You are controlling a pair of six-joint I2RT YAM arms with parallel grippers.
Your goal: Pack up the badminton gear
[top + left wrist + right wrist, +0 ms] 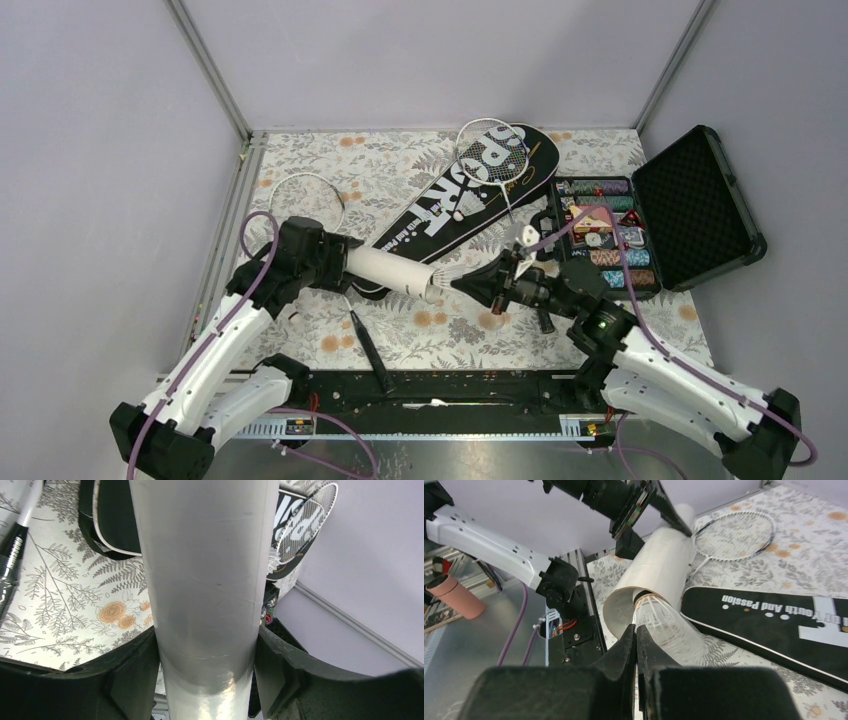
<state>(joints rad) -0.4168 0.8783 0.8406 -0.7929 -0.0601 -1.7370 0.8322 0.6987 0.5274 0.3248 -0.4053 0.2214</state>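
My left gripper (343,265) is shut on the white cardboard tube (392,271), holding it level with its open mouth towards the right. In the left wrist view the tube (205,570) fills the gap between the fingers (132,675). My right gripper (468,285) is shut on the skirt of the white shuttlecock (669,625), whose cork end is at the tube's mouth (624,607). The black "SPORT" bag (440,205) lies diagonally behind. One racket (490,152) rests on the bag. The other racket (305,195) lies at the left, its black handle (366,350) near the front.
An open black hard case (690,200) with coloured poker chips (600,235) stands at the right, close behind my right arm. Grey walls enclose the floral table (330,160).
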